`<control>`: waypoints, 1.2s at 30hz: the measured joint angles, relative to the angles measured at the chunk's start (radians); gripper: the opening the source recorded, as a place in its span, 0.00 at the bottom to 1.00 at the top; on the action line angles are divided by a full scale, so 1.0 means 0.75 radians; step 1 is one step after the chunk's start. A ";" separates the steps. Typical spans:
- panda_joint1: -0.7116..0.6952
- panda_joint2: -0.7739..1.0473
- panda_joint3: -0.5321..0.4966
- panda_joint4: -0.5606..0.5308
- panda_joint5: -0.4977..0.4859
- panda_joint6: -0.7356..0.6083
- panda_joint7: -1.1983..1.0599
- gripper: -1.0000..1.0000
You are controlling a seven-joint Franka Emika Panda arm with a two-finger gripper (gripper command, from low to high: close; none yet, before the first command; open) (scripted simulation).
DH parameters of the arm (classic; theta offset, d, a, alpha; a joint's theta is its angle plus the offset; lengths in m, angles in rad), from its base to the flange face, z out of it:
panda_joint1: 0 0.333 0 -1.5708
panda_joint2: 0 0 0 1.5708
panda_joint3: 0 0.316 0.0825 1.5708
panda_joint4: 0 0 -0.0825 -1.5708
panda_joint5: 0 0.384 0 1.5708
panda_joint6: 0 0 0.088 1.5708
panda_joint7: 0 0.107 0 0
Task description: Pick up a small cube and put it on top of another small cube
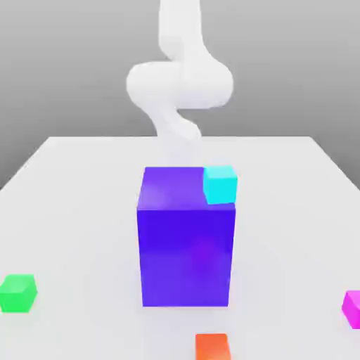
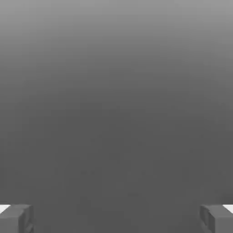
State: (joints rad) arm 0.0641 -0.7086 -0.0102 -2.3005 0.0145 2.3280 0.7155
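The claw point(image 2: 116, 218) is seen wide open, and nothing is held by it. The pink cube point(image 1: 353, 308) and the green cube point(image 1: 17, 293) are placed well apart on the counter point(image 1: 70, 190), at either side of the big blue block point(image 1: 186, 239).

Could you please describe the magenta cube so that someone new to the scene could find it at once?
Start at the big blue-purple block in the middle of the white table. Look toward the exterior view's right edge, near the front: the magenta cube sits there, cut by the frame. It is the one pink cube; the green cube lies opposite.
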 joint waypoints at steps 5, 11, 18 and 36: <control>0.158 0.250 -0.012 -0.001 0.049 0.076 -0.237 0.50; 0.309 0.541 0.013 -0.002 0.102 0.164 -0.510 0.50; 0.455 0.879 0.092 -0.005 0.110 0.269 -0.790 0.50; 0.693 1.628 0.129 0.038 -0.181 0.604 -1.024 0.00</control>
State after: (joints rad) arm 0.5838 0.5125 0.0868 -2.2723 -0.1209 2.7811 -0.0521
